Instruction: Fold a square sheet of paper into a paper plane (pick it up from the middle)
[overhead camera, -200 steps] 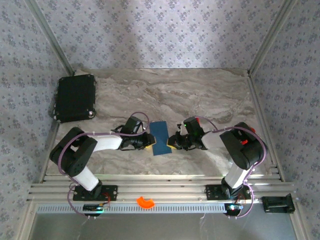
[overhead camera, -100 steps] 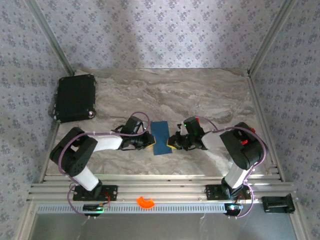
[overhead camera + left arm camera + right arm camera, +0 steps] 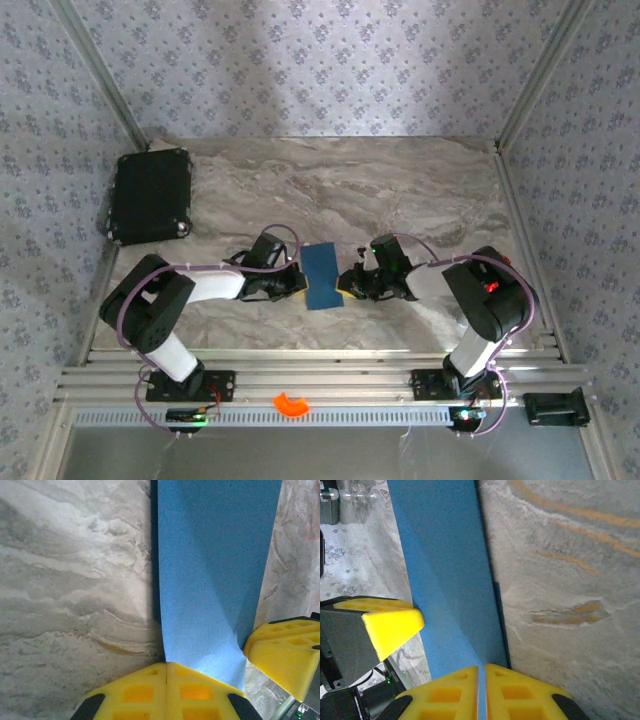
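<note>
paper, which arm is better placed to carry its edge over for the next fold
Left, probably, by little. The left gripper is shut flush on one edge of the paper; the right gripper is at the opposite edge, but a thin slit shows between its pads.

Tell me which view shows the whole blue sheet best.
Top external: the blue sheet shows complete, between the left gripper and the right gripper. Each wrist view gives a close-up of just part of it, with yellow fingers at its edges.
</note>
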Robot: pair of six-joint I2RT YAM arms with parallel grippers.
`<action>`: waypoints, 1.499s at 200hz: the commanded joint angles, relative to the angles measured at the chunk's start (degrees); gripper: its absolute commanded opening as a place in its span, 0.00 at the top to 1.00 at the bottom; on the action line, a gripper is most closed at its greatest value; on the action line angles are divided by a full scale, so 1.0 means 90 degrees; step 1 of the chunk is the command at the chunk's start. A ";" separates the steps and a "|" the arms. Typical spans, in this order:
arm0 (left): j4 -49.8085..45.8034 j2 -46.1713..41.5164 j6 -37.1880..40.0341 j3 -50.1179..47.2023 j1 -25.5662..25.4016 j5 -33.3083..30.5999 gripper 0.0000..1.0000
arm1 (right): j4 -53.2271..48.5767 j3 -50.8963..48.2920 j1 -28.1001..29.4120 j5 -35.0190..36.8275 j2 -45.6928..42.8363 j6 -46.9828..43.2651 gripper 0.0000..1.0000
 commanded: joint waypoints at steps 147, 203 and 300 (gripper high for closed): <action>-0.0671 -0.1265 -0.0503 0.0097 0.0360 0.0488 1.00 | -0.0773 -0.0378 0.3405 0.5805 -0.2270 -0.5116 0.52; -0.0700 -0.1395 -0.0572 0.0079 0.0353 0.0469 1.00 | -0.0074 -0.0026 0.4345 0.7362 -0.1289 -0.6404 0.49; -0.0679 -0.1375 -0.0570 0.0040 0.0358 0.0432 1.00 | 0.0070 0.0293 0.4624 0.7981 -0.0710 -0.6511 0.62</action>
